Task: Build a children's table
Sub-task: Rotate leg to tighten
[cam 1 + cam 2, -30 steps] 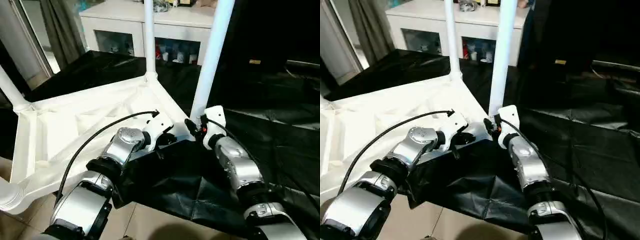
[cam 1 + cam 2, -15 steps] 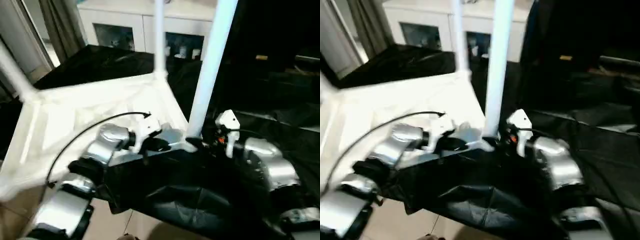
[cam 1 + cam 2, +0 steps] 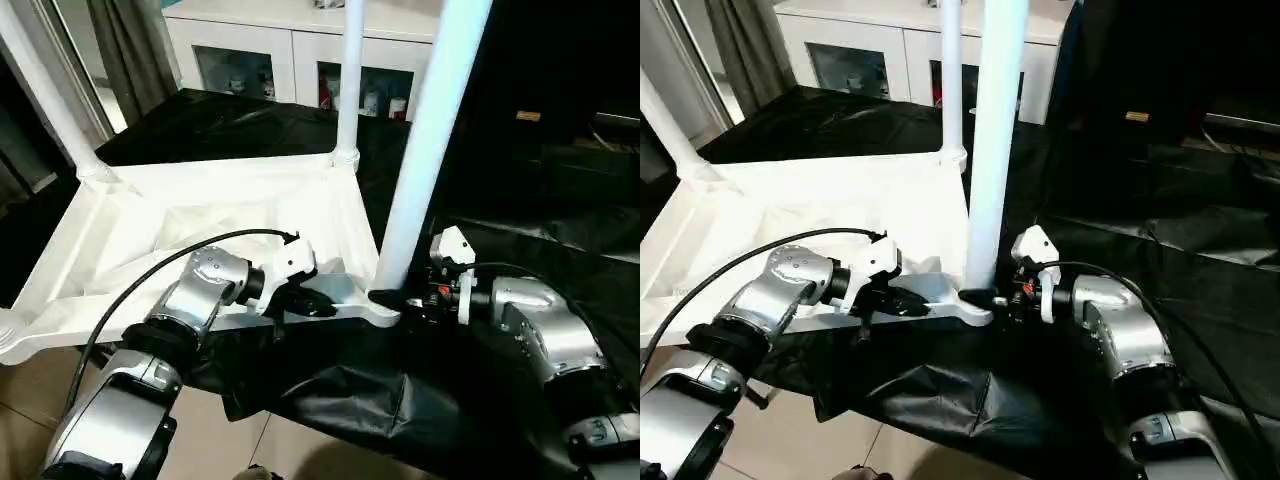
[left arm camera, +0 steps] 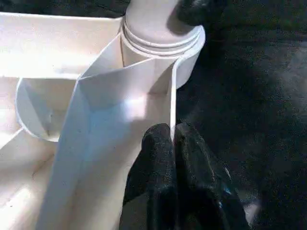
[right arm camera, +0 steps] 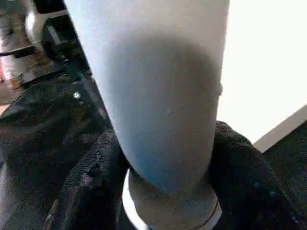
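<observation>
The children's table lies upside down, its ribbed white top resting on black cloth with its legs standing up. The nearest leg rises from the near right corner socket. Another leg stands at the far corner and a third at the left. My left gripper is shut on the top's thin rim wall just beside that near socket. My right gripper reaches in from the right, its black fingers pressed on both sides of the nearest leg's base.
Black cloth covers the work surface, hanging crumpled over its front edge. A white glass-door cabinet stands behind, a grey curtain at the back left. Tiled floor shows below the table top's overhanging left end.
The head view has shifted. My right forearm has swung round and now reaches the nearest leg's base from the right. My left gripper keeps its hold on the rim.
</observation>
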